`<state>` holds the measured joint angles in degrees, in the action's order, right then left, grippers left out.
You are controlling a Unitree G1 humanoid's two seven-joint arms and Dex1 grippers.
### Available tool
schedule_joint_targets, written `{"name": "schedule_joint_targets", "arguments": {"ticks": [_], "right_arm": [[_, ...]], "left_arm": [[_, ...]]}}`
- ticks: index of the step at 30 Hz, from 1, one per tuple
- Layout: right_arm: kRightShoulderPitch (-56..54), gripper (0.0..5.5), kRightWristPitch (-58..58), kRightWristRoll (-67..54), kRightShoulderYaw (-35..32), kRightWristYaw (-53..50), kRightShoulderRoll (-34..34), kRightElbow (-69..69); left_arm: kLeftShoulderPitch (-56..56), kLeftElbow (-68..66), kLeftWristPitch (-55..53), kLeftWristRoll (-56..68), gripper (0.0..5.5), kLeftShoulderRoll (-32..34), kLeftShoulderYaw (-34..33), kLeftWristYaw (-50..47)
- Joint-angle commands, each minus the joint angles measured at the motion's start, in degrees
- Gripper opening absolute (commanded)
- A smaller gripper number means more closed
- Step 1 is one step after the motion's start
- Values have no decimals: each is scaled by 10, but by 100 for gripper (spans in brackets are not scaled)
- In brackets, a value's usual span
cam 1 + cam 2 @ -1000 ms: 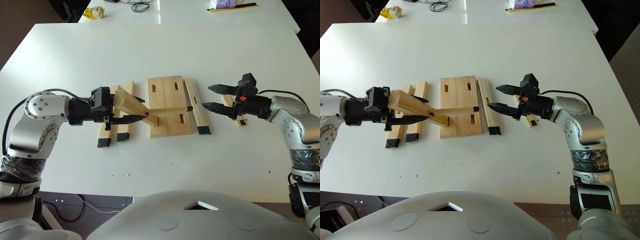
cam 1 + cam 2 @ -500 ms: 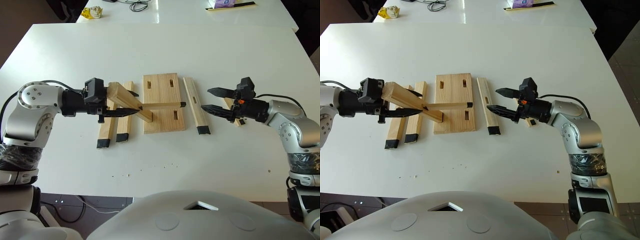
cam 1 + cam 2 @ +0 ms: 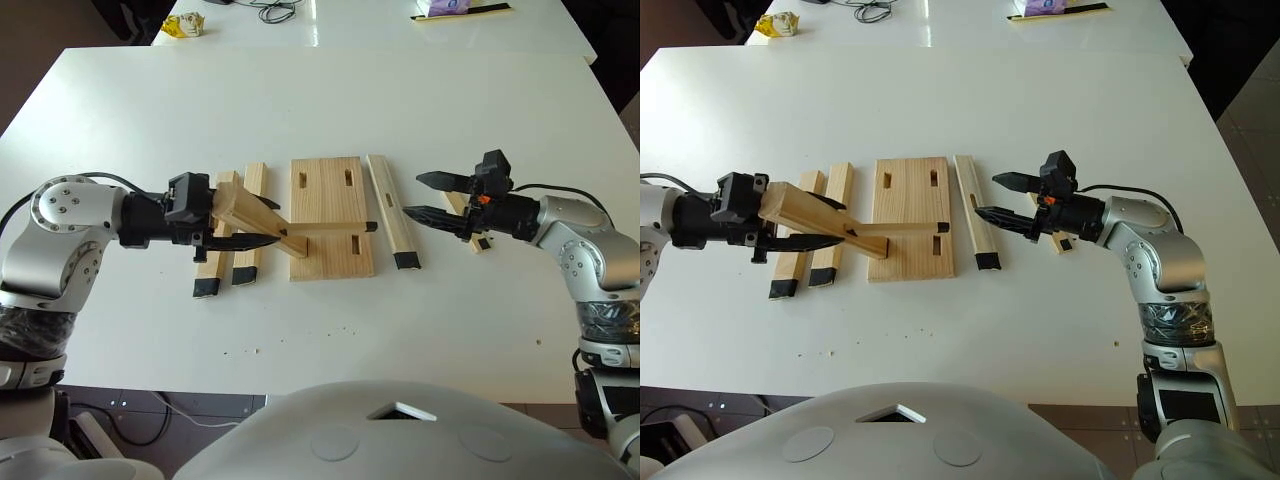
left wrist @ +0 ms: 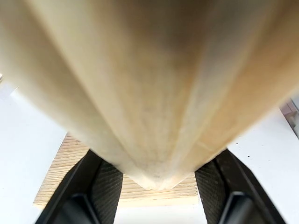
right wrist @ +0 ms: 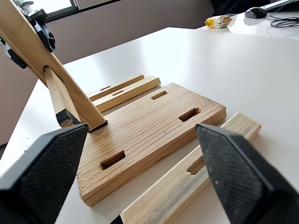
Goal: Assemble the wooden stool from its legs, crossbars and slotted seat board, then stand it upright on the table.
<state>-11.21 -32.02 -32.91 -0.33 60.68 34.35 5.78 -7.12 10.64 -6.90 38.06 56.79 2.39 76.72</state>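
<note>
My left gripper [image 3: 274,222] is shut on a wooden leg [image 3: 255,213], held tilted with its lower end in the front-left slot of the seat board [image 3: 332,190]. A thin crossbar [image 3: 335,229] sticks out of that leg and reaches across the board to its right edge. In the left wrist view the leg [image 4: 149,84] sits between the dark pads [image 4: 106,186]. My right gripper [image 3: 412,195] is open, hovering just right of a loose leg [image 3: 390,208] that lies beside the board. In the right wrist view I see the board [image 5: 149,126] and the held leg [image 5: 60,70].
Two more legs [image 3: 232,235] with black ends lie side by side left of the board, under my left gripper. A short wooden piece [image 3: 472,228] lies beneath my right wrist. A second table stands behind with cables and small items. White tabletop surrounds the parts.
The head view has shifted slightly. My left gripper has brought the leg and crossbar a little toward the table's front. The right gripper has stayed open in nearly the same place.
</note>
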Motion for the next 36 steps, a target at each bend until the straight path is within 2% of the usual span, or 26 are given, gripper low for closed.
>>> {"name": "schedule_joint_targets", "arguments": {"ticks": [1, 5, 12, 32, 33, 36], "right_arm": [[-10, 421, 2, 5, 3, 3, 3, -4], [-14, 421, 3, 7, 4, 5, 4, -8], [-13, 421, 12, 15, 2, 8, 7, -23], [-13, 421, 31, 29, 11, 8, -8, -62], [-5, 421, 30, 27, 8, 3, -9, -54], [6, 421, 28, 25, 2, -2, -8, -43]], "left_arm": [[48, -16, -46, -52, 205, 13, 54, 33], [49, -21, -40, -65, 205, 3, 55, 13], [39, 5, -91, -7, 205, 2, 26, 0], [28, 18, -107, 1, 205, -7, -23, -20], [20, 12, -108, -1, 242, -9, -18, -16], [6, -1, -110, -8, 277, -18, -13, -12]]}}
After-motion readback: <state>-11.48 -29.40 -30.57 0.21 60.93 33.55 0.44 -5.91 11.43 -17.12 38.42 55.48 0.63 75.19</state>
